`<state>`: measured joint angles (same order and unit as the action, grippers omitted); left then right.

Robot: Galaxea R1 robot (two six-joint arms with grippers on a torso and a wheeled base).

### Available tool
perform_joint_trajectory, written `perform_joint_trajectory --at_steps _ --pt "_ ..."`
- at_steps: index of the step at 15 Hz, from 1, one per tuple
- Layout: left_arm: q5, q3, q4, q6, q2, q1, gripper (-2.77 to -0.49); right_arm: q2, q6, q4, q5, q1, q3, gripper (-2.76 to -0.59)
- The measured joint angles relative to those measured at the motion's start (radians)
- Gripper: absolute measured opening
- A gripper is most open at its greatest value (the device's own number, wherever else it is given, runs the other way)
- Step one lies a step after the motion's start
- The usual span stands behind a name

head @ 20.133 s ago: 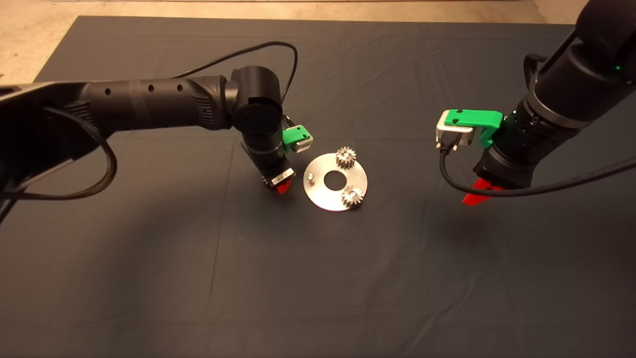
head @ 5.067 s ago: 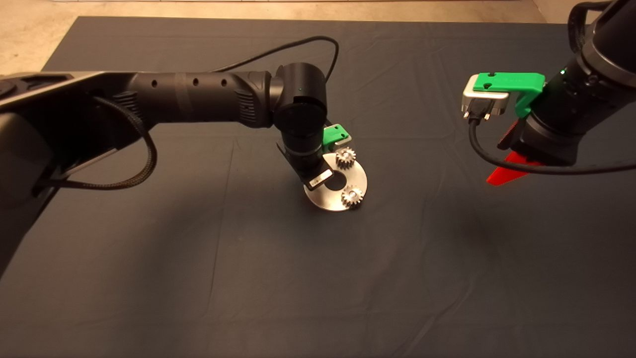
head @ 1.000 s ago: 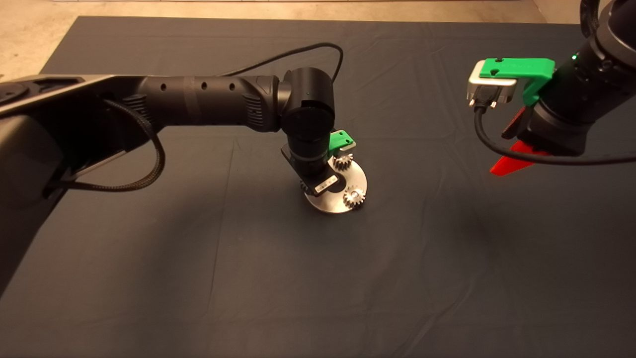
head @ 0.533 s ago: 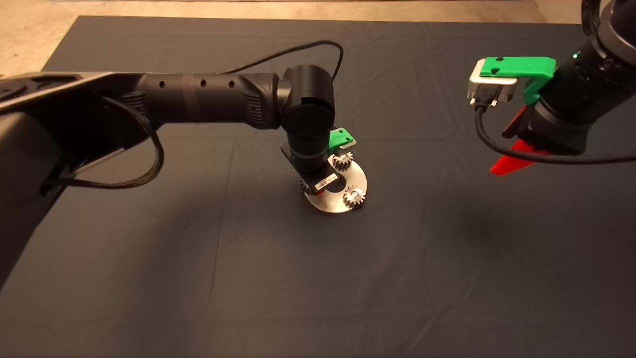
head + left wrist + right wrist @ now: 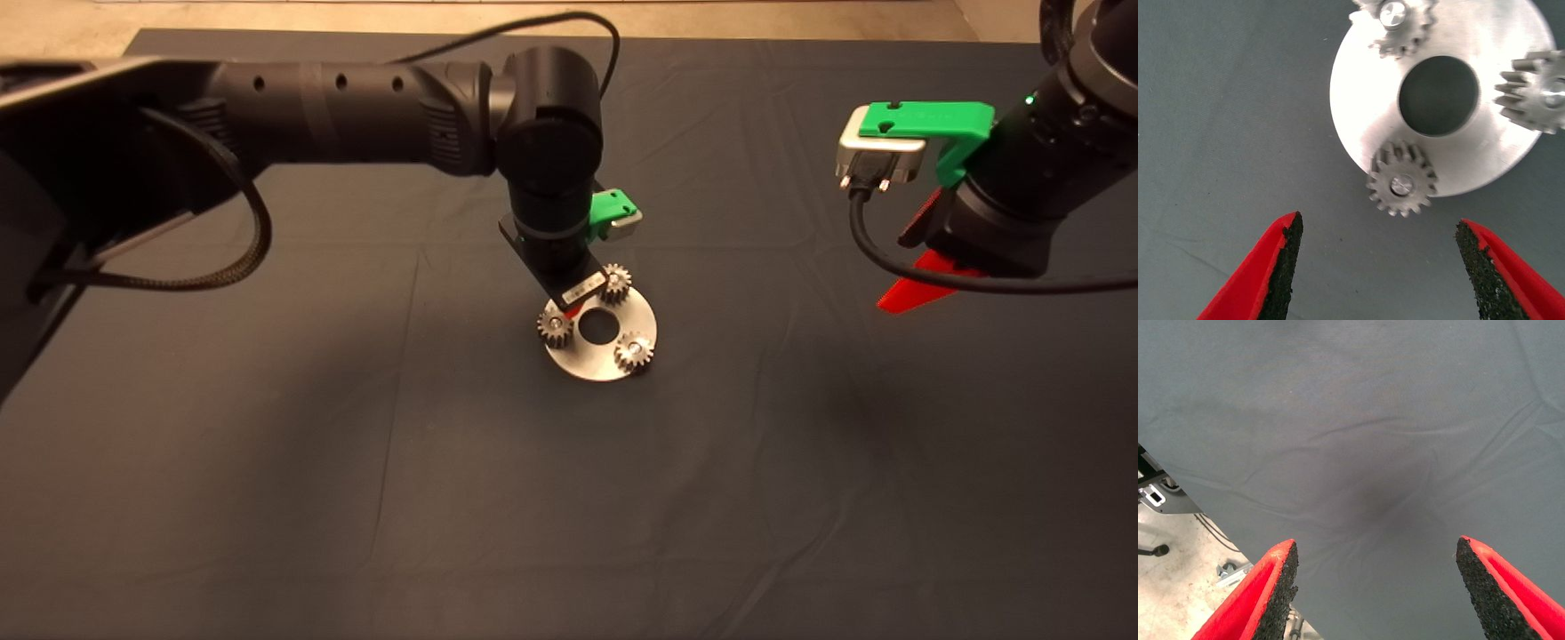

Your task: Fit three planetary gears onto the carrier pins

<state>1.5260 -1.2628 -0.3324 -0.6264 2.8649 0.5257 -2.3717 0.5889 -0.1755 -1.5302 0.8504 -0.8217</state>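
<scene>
The left gripper [image 5: 1378, 267] hangs above the disc [image 5: 601, 364] with its red fingers [image 5: 1275, 267] spread wide and nothing between the black pads. In the left wrist view the nearest gear [image 5: 1401, 179] lies just ahead of the gap between the fingers, clear of both pads. It sits at the disc's edge with its teeth overhanging the rim a little, and the bright end of a pin [image 5: 1402, 185] shows in its bore, so it looks seated, though how far down it sits cannot be told from above.

Past that gear, beyond the disc's central hole [image 5: 1438, 95], a second gear [image 5: 1400, 23] sits on its own pin at the far edge of the disc. A third gear [image 5: 1537, 92] sits off toward the side of the right-hand finger, also on a pin and overhanging the rim. In the head view the three gears [image 5: 556, 328] [image 5: 613, 282] [image 5: 633, 351] stand evenly around the hole, apart from one another, and the left arm's wrist covers part of the disc next to the upper gear.

The right gripper [image 5: 1378, 587] is well away to the right of the disc, raised over bare mat [image 5: 1371, 420]. Its fingers are also wide apart and empty, and the mat's edge and a strip of floor [image 5: 1178, 587] show beside one finger.
</scene>
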Motion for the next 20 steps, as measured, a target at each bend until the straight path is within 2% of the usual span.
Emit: perform_joint_trajectory --at_steps 2,4,5,6,8,10,12,13,15,17,19,20 --pt "0.000 0.031 0.036 -0.008 0.003 0.035 -1.64 -0.022 0.025 0.000 0.000 -0.003 0.000 -1.60" --pt "0.000 0.058 0.053 -0.025 0.002 0.089 -1.64 -0.051 0.045 0.000 0.001 -0.008 0.008 -1.60" --pt "0.000 0.079 0.058 -0.044 -0.001 0.110 -1.64 -0.061 0.057 -0.001 0.001 -0.011 0.016 -1.60" --pt "0.000 0.110 0.069 -0.063 -0.008 0.120 -1.64 -0.066 0.065 -0.001 0.002 -0.011 0.021 -1.60" --pt "0.000 0.215 0.095 -0.119 -0.029 0.131 -1.64 -0.069 0.081 -0.001 0.001 -0.011 0.033 -1.60" --pt "-0.001 0.334 0.108 -0.184 -0.063 0.162 -1.64 -0.074 0.112 -0.001 0.000 -0.011 0.067 -1.60" --pt "0.000 0.444 0.126 -0.271 -0.116 0.195 -1.64 -0.083 0.153 -0.001 0.000 -0.011 0.107 -1.60" --pt "0.000 0.499 0.132 -0.315 -0.138 0.202 -1.64 -0.094 0.202 -0.001 0.000 -0.016 0.148 -1.60" --pt "0.000 0.580 0.172 -0.367 -0.184 0.220 -1.64 -0.103 0.258 -0.001 0.000 -0.016 0.207 -1.60" --pt "0.000 0.610 0.180 -0.401 -0.229 0.250 -1.64 -0.103 0.315 -0.002 0.001 -0.016 0.255 -1.60" --pt "0.001 0.629 0.185 -0.422 -0.263 0.263 -1.64 -0.099 0.380 -0.001 -0.002 -0.016 0.289 -1.60" --pt "0.001 0.640 0.191 -0.432 -0.272 0.265 -1.64 -0.100 0.398 -0.002 -0.002 -0.016 0.305 -1.60"
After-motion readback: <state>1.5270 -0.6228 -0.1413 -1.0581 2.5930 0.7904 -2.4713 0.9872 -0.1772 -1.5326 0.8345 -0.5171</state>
